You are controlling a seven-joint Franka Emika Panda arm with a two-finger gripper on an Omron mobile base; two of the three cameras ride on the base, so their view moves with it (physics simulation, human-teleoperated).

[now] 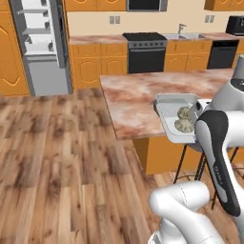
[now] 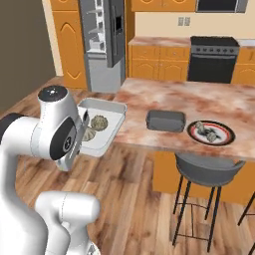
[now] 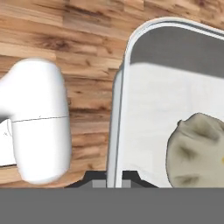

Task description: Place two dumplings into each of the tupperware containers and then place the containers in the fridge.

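The tool [image 3: 113, 183] sits at the bottom middle of the hand view, its two dark tips pinched shut on the rim of the pale container [image 3: 175, 109], which stretches up toward the upper right. One dumpling [image 3: 197, 151] lies inside at the lower right. In the right base view the pale container [image 2: 112, 114] overhangs the near left corner of the bench [image 2: 199, 102], with wooden floor [image 2: 129, 164] beneath, and holds two dumplings [image 2: 98, 122]. The dark grey container [image 2: 165, 120] rests mid-bench, just beside a plate [image 2: 211, 133] carrying two more dumplings. The fridge [image 2: 102, 42] stands open at the upper left.
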